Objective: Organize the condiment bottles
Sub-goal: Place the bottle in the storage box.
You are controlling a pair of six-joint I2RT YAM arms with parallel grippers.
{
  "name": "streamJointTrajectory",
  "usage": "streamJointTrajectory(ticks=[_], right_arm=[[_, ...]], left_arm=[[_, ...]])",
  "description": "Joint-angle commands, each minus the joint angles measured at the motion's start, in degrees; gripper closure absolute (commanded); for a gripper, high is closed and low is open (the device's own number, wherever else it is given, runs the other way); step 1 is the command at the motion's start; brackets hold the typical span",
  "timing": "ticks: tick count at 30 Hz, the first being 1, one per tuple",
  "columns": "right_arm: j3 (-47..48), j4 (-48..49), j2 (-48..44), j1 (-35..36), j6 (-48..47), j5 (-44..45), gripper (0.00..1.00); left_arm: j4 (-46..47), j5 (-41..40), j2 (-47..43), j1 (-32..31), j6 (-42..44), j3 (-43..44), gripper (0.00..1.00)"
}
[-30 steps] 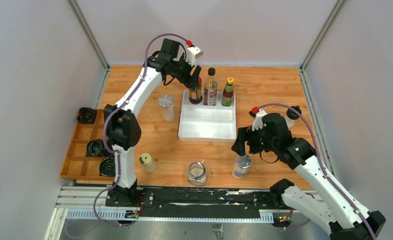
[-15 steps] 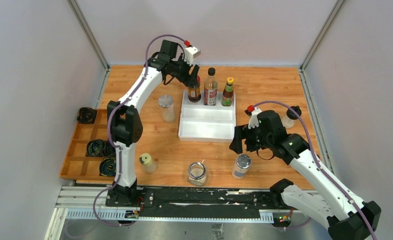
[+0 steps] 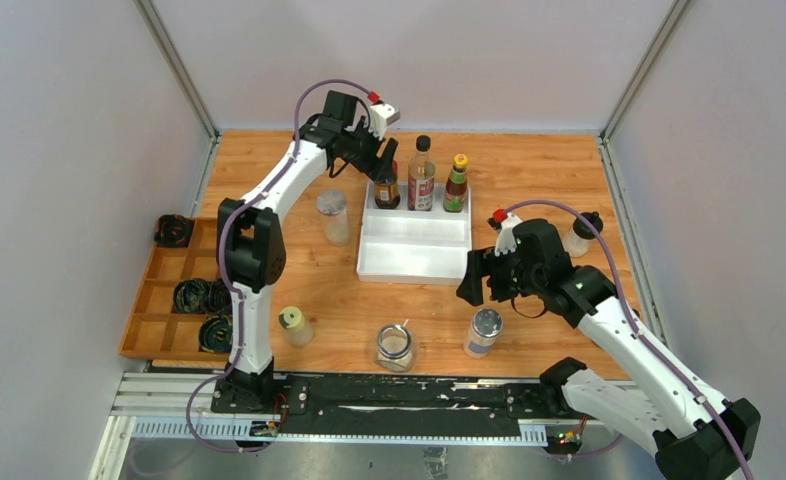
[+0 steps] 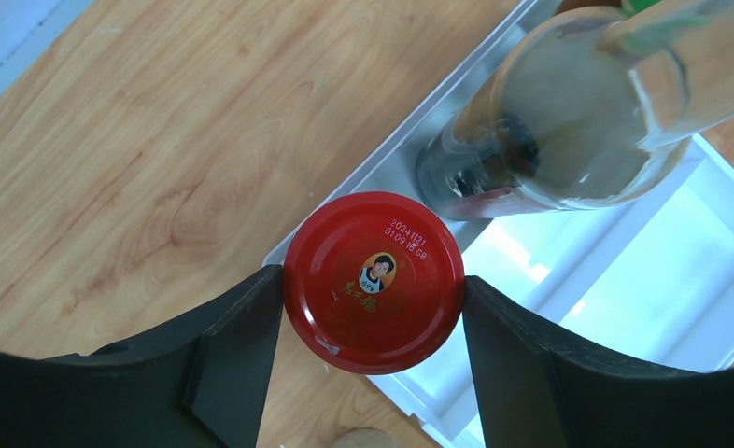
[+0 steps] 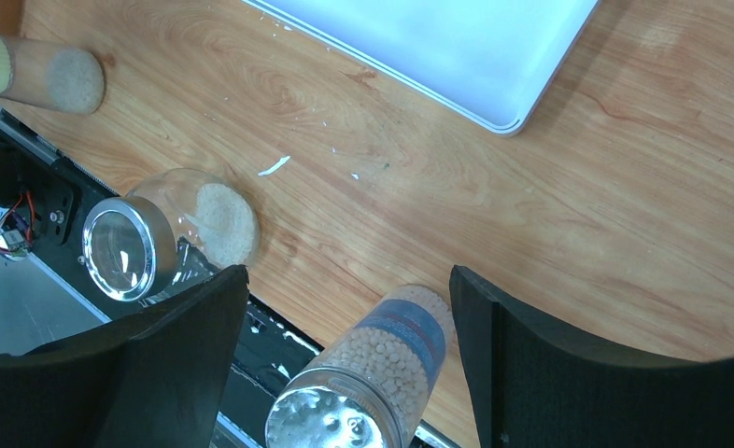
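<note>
My left gripper [image 3: 384, 168] is shut on a red-capped jar [image 3: 387, 190] at the back left corner of the white tray [image 3: 414, 255]. In the left wrist view both fingers press the red lid [image 4: 373, 280]. Beside it in the tray stand a tall black-capped bottle [image 3: 422, 175] and a yellow-capped bottle [image 3: 456, 185]. My right gripper [image 3: 472, 285] hangs open above a silver-capped jar of white beads [image 3: 483, 332], which shows between and below the fingers [image 5: 382, 364] without touching them.
Loose on the table are a clear jar [image 3: 333, 215], a small yellow-lidded bottle [image 3: 293, 326], a glass jar [image 3: 395, 347] and a black-capped bottle [image 3: 581, 233]. A wooden organizer [image 3: 159, 300] with coiled cables sits at the left edge.
The left gripper has shifted slightly with the red-capped jar at the tray's corner. The right gripper has drifted a little to the left above the bead jar.
</note>
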Motion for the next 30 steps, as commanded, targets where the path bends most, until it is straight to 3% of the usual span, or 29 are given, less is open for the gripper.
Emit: streamJointTrajectory(ticks=[1,10,21,30], right_arm=[[-0.9,0.4,0.1,0.8,-0.9,-0.6,0.16],[-1.4,0.9,0.1,0.8,-0.8,-1.0,0.16],[-1.7,1.1,0.0,0.8,-0.8,-1.3,0.16],[-1.9,1.2,-0.6,0.8,-0.6,-1.8,0.16]], left_arm=[[6.5,-0.1,-0.8,0.1,-1.2,-0.6,0.37],[7.2,-0.5,-0.6,0.1,-1.5,-1.7,0.35],[6.6,-0.7,0.0,0.1,-2.3,-1.5,0.24],[4.7,-1.0,-0.5,0.1,-1.9,-0.9,0.21]])
